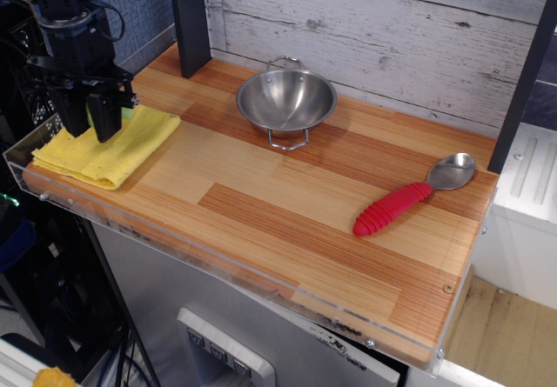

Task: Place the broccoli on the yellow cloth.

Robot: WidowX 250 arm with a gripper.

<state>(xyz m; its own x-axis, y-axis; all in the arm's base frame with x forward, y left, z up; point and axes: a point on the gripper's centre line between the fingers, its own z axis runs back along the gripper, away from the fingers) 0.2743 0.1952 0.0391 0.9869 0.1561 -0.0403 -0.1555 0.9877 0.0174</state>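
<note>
The yellow cloth (130, 148) lies folded at the left end of the wooden table. My black gripper (91, 130) hangs straight down over the cloth's middle, its fingertips at or just above the fabric. Only a small sliver of the light-green broccoli (126, 113) shows beside the fingers (106, 117), which appear closed on it. The rest of the broccoli is hidden by the gripper.
A steel bowl (286, 100) with two wire handles sits at the back middle. A spoon with a red handle (393, 208) lies to the right. A clear plastic rim (22, 148) edges the table's left side. A dark post (190, 22) stands behind the cloth.
</note>
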